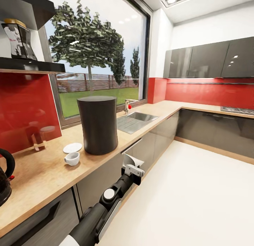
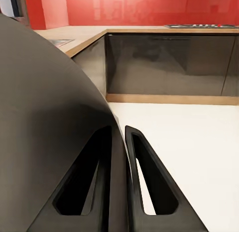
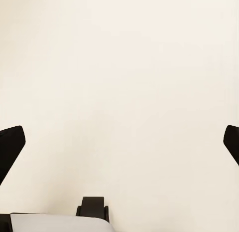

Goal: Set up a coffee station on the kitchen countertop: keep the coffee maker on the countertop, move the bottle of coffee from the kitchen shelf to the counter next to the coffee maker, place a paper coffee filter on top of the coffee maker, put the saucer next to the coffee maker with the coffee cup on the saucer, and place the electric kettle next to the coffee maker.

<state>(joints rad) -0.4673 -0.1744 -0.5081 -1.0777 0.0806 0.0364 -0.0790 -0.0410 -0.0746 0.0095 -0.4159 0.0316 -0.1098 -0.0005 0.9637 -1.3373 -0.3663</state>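
Kitchen with red backsplash, large window and pale floor (image 1: 197,189). The light wood kitchen countertop (image 1: 46,175) carries the coffee maker (image 1: 97,124), a tall matte dark-grey drum with flat top, beside the steel sink (image 1: 135,120). Just left of it lie the white saucer (image 1: 72,147) and, apart from it, the small white coffee cup (image 1: 72,158). The black-handled electric kettle (image 1: 5,177) stands at the counter's near end; the bottle of coffee (image 1: 19,40) sits on the shelf. Left gripper (image 2: 121,142): fingers nearly together, holding the white paper coffee filter. Right gripper (image 3: 119,142): fingertips spread wide over bare floor.
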